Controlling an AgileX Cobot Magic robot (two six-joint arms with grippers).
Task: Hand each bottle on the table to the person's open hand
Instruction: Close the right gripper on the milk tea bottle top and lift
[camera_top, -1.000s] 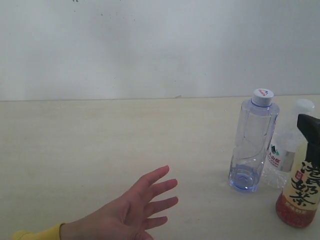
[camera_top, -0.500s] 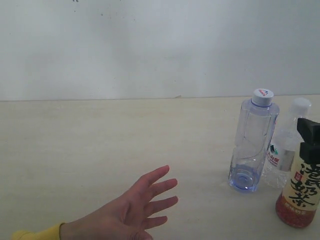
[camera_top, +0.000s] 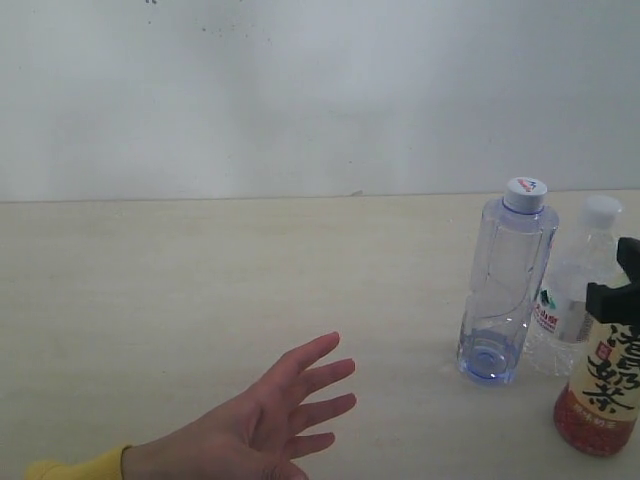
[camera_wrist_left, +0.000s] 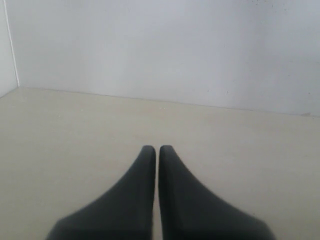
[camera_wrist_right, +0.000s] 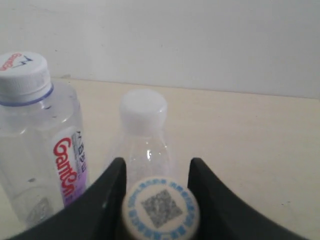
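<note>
1. My left fingers (camera_wrist_left: 149, 159) are pressed together with no gap and hold nothing. They hang over bare bench (camera_top: 200, 290), and no bottle shows in the left wrist view.
2. My right fingers (camera_wrist_right: 111, 187) are spread apart, one on either side of the cap of the tea bottle (camera_top: 600, 395). In the right wrist view the cap (a round top with a printed code square) fills the space between them. I cannot tell whether either finger touches the bottle.
3. The tea bottle stands upright on the bench at the right edge of the exterior view, nearest the camera of the three. The black right fingers cover its neck.
4. The tall bluish bottle (camera_top: 505, 290) stands upright with its white cap on, just left of the tea bottle and a little farther back.
5. The shorter white-labelled bottle (camera_top: 575, 300) stands upright behind and between the other two, close beside the bluish one.
6. The person's open hand (camera_top: 265, 420) is at the lower left of the exterior view, with its fingers spread and pointing toward the bottles. It holds nothing and is well apart from all three. A yellow sleeve cuff (camera_top: 80, 468) shows at the wrist.
</note>
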